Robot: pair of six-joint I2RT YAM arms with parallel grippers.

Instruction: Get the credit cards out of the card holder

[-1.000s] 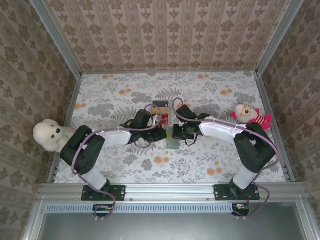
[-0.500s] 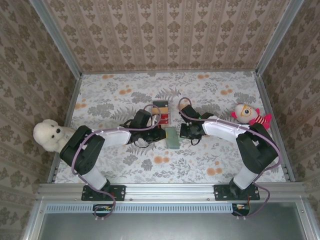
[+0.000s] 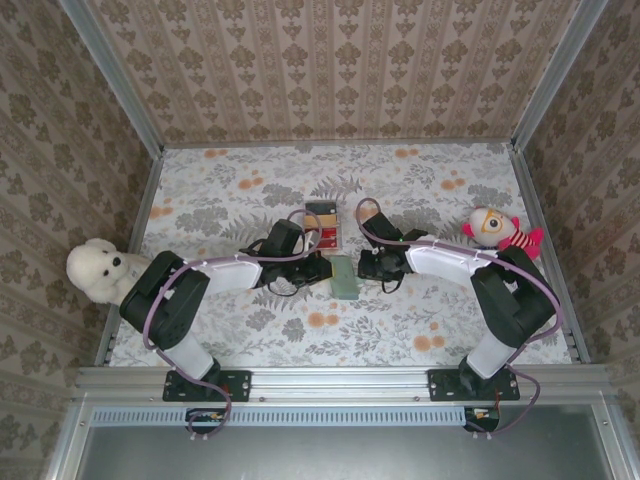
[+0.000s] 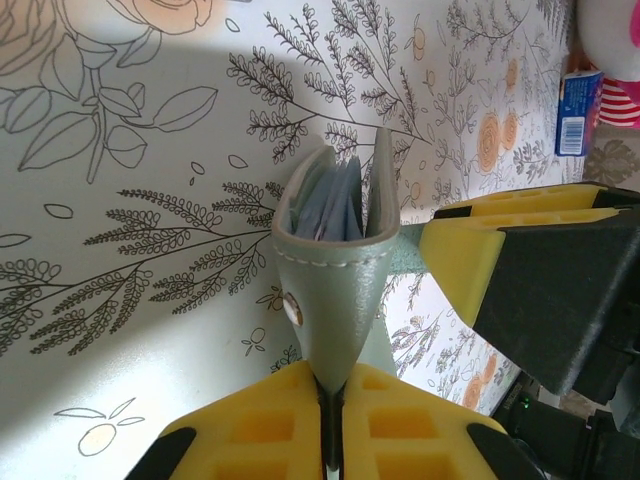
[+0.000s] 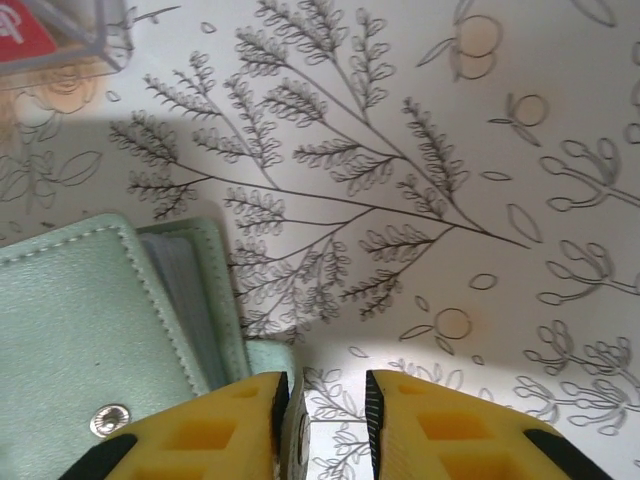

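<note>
One grey-green card holder (image 3: 345,277) at the middle of the worktop (image 3: 220,190), cards (image 4: 330,205) inside, left claw (image 4: 330,385) clamped on one panel, right claw (image 5: 327,388) slightly parted just right of it, one clear box (image 3: 322,222) just beyond

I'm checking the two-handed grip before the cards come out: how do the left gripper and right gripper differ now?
The left gripper is pinched shut on the card holder; the right gripper stands parted, tablecloth showing in the gap. The left clamps the snap-button panel; the right sits beside the holder, gripping nothing I can see. Both have yellow fingers.
</note>
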